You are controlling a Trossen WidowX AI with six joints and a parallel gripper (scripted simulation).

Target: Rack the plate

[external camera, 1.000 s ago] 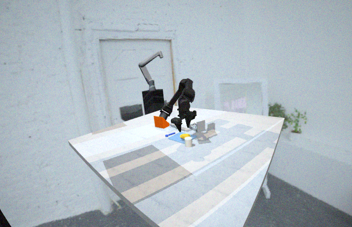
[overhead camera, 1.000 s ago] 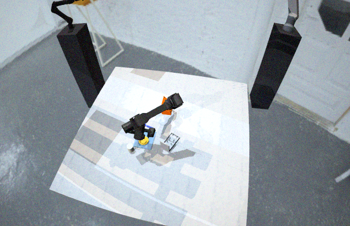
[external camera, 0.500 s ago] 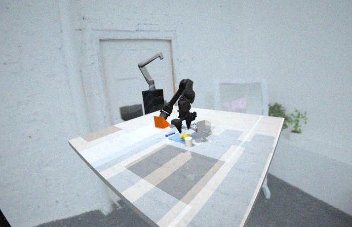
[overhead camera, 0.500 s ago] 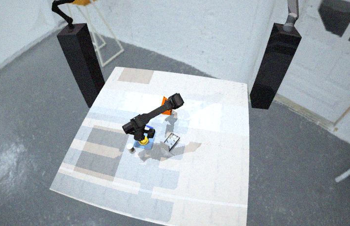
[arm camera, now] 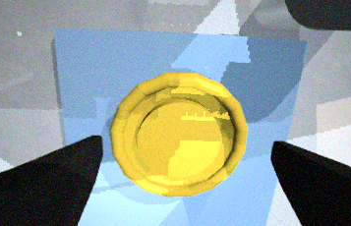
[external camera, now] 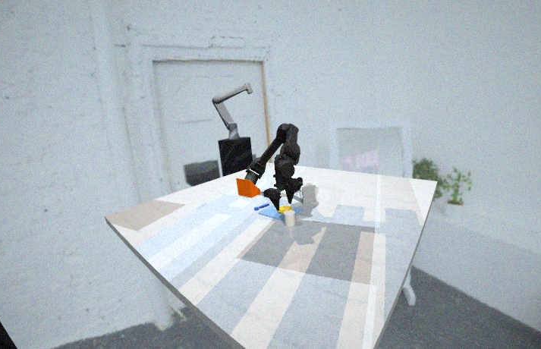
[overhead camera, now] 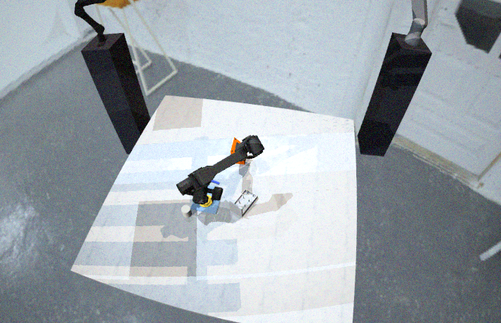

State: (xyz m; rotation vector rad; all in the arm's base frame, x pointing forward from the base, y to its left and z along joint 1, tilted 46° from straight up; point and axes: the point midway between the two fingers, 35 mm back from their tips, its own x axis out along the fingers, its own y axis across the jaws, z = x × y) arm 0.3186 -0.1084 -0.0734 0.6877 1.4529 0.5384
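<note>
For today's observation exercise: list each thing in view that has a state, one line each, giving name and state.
Gripper: open, empty, above the plate.
Plate: lying flat on the blue mat, not gripped.
Mat: flat on the table.
Rack: on the table, slots empty.
Cup: upright beside the mat.

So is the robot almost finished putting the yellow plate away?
Not yet. The open hand hangs right over the plate, which lies flat on the blue mat. Grabbing it, standing it in the dish rack and backing away are all left.

Arm bent over yellow plate; white cup beside.
</note>
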